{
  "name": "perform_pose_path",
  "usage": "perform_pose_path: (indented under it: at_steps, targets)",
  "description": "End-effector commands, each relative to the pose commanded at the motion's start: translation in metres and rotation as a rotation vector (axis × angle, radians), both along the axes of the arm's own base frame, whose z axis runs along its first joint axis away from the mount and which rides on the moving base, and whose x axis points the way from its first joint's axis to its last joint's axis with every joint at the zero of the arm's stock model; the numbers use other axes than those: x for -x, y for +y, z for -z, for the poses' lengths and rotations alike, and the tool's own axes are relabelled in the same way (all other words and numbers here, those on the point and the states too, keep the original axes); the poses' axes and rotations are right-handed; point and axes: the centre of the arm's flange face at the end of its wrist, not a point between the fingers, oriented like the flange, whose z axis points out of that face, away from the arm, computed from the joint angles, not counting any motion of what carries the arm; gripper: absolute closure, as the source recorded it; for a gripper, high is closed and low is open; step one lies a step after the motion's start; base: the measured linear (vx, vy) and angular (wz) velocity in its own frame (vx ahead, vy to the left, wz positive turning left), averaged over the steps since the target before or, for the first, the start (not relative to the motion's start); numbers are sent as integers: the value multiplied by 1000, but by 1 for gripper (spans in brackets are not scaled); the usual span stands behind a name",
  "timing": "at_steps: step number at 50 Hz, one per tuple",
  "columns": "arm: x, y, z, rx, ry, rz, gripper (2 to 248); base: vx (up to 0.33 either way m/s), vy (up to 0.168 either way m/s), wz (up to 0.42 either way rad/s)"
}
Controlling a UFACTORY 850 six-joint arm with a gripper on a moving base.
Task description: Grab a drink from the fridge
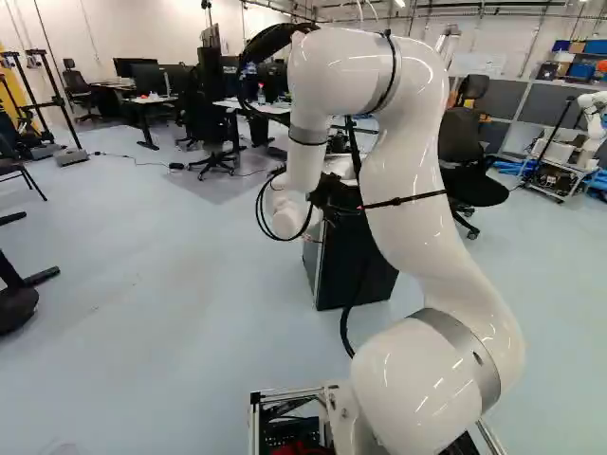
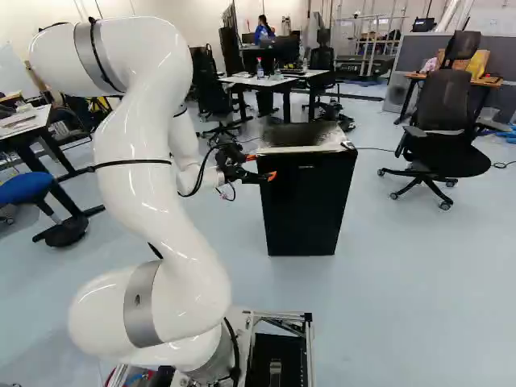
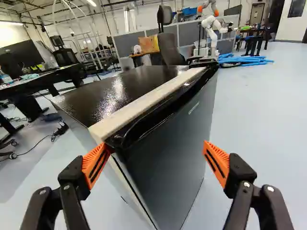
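In the right base view my gripper (image 2: 260, 167) is beside the upper edge of the small black fridge (image 2: 306, 205), on the arm's side. The fridge also shows behind the arm in the left base view. The wrist view has the gripper (image 3: 156, 149) wide open, its orange pads far apart. Ahead of it and partly between the fingers stands the fridge (image 3: 165, 148), its dark door looking closed below a pale strip. One fingertip overlaps the top corner by the door edge; whether they touch I cannot tell. No drink shows; the fridge's inside is hidden.
An office chair (image 2: 443, 121) stands beyond the fridge in the right base view. Desks (image 2: 266, 82) are behind it. A blue stool (image 2: 36, 189) is at that view's left. Another robot (image 3: 211, 26) and blue hoses (image 3: 242, 60) are farther off.
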Motion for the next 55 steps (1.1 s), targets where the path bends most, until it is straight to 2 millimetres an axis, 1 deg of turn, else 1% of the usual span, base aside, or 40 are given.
perform_pose_path:
  at_steps: [37, 55]
  targets:
    - [4, -3, 1, -10, 3, 60, 3, 0, -1, -3]
    - [10, -5, 1, -15, 8, 95, 3, 0, 0, 0]
